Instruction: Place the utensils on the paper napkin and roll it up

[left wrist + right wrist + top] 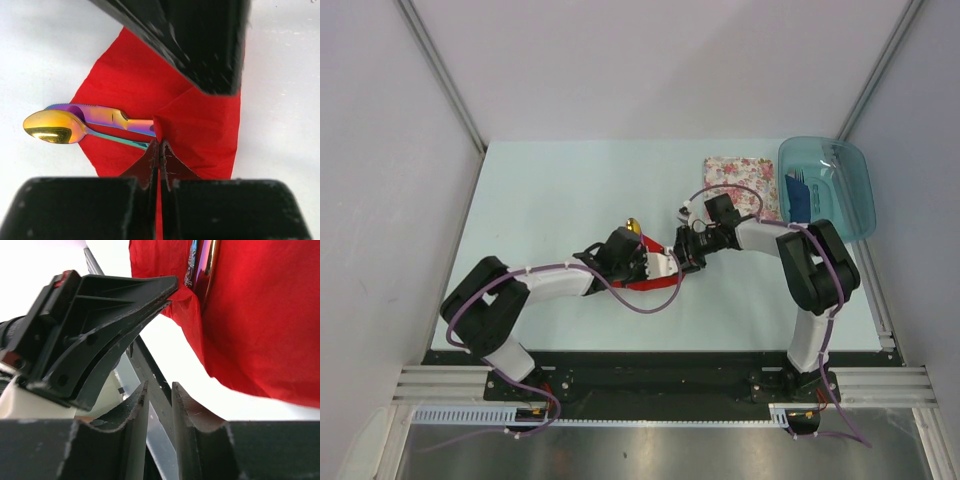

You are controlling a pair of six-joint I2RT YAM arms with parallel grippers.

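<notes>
The red paper napkin [200, 125] lies on the table, partly folded over the utensils. A gold spoon head [50, 127] and an iridescent knife blade [100, 115] stick out of its back side. My left gripper [160, 143] is shut on a raised fold of the napkin beside the handles. In the top view the napkin [655, 280] shows under both grippers, with the spoon head [634, 225] behind them. My right gripper [159, 386] hovers just off the napkin's [260, 315] edge, jaws slightly apart and empty, facing the left gripper [100, 330].
A white floral-print napkin [740, 180] lies at the back right. Beside it stands a clear blue bin [850, 190] holding a dark blue item [798, 198]. Grey walls and metal rails frame the table.
</notes>
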